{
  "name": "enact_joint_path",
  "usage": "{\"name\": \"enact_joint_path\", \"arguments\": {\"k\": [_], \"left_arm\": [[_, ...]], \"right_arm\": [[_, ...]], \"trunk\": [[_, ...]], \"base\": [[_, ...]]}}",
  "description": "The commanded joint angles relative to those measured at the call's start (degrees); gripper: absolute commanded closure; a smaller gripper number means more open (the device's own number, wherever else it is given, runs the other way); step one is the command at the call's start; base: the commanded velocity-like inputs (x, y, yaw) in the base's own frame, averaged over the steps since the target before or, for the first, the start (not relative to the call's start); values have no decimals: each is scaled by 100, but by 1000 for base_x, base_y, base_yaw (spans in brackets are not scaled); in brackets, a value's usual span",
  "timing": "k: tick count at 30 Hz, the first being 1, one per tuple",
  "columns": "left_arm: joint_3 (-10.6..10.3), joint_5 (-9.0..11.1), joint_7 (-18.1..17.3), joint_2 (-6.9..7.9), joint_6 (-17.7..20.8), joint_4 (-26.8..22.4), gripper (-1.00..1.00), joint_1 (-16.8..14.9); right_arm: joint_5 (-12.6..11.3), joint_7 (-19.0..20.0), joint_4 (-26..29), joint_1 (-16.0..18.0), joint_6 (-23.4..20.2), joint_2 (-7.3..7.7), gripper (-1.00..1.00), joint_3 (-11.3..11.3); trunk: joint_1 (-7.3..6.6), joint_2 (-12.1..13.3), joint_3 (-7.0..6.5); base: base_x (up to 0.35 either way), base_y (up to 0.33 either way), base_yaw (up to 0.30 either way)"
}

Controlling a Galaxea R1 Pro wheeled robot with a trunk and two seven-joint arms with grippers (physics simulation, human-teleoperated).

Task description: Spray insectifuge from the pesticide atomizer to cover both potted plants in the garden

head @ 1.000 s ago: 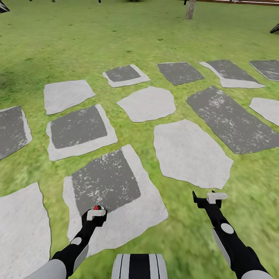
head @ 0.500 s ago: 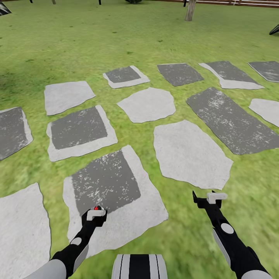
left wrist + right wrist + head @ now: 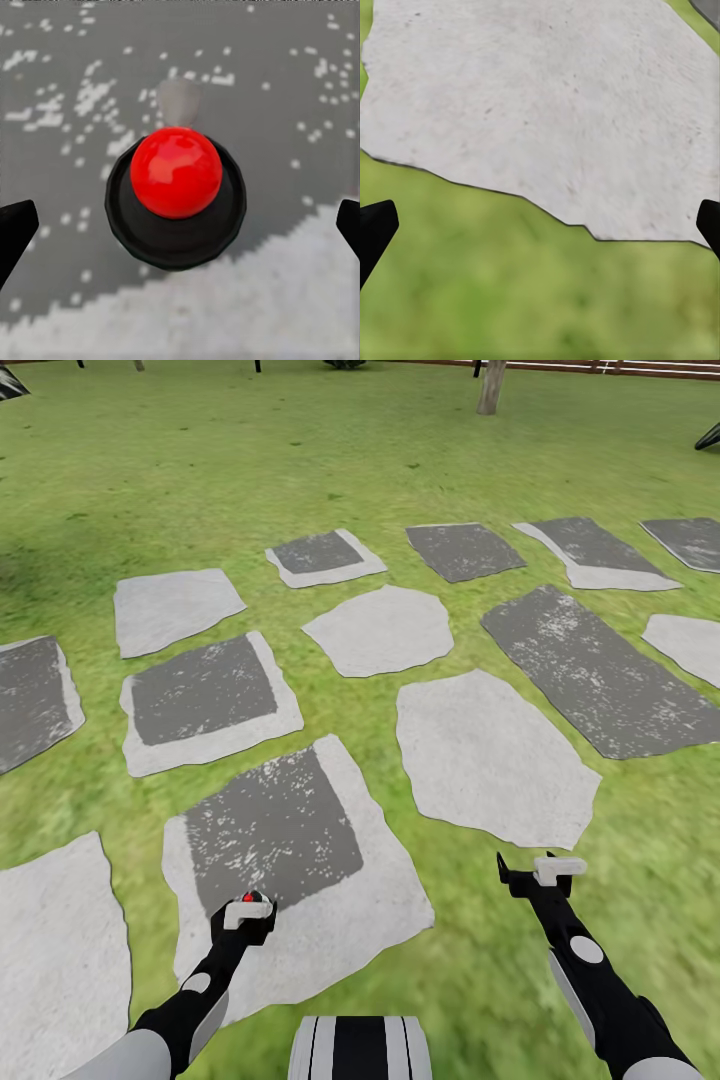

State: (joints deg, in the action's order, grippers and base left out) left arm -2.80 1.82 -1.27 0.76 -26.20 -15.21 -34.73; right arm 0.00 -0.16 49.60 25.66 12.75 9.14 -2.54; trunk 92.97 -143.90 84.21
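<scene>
I am over garden lawn [image 3: 300,450] with flat grey and white stepping stones [image 3: 270,830]. My left gripper [image 3: 243,900] hangs above a dark-centred stone. Its black fingertips [image 3: 15,232] stand wide apart, and between them, touching neither, sits a round black thing with a glossy red ball [image 3: 176,172] on top. I cannot tell whether that is the pesticide atomizer. My right gripper [image 3: 535,870] is open and empty over grass beside a pale stone [image 3: 547,105]. Both potted plants are out of view.
Several stepping stones spread across the grass ahead, among them a long dark one [image 3: 590,670] at the right. A tree trunk [image 3: 490,385] and a brown fence [image 3: 620,366] stand far off. Dark leaf tips [image 3: 708,435] poke in at the right edge.
The whole picture slid down a little one second ago, so the camera moved; since then nothing has shifted. Both arms hold the same pose.
</scene>
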Motion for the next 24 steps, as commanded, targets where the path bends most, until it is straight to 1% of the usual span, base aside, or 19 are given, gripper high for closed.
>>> {"name": "enact_joint_path", "arguments": {"k": [1, 10, 11, 24], "left_arm": [[-27, 20, -5, 4, -17, 2, -100, -5], [-14, 12, -5, 3, -17, -33, -100, -7], [-16, 12, -5, 3, -17, -39, 100, -7], [4, 19, -5, 5, -17, -70, 100, -7]], "right_arm": [[0, -2, -3, 1, 17, 0, -100, -1], [0, -2, -3, 1, 17, 0, -100, -1], [0, -2, -3, 1, 17, 0, -100, -3], [0, -2, -3, 1, 17, 0, -100, -1]], "trunk": [[-1, -1, 3], [-1, -1, 3], [-1, -1, 3], [-1, -1, 3]], "base": [[0, 0, 0], [0, 0, 0], [0, 0, 0], [0, 0, 0]]}}
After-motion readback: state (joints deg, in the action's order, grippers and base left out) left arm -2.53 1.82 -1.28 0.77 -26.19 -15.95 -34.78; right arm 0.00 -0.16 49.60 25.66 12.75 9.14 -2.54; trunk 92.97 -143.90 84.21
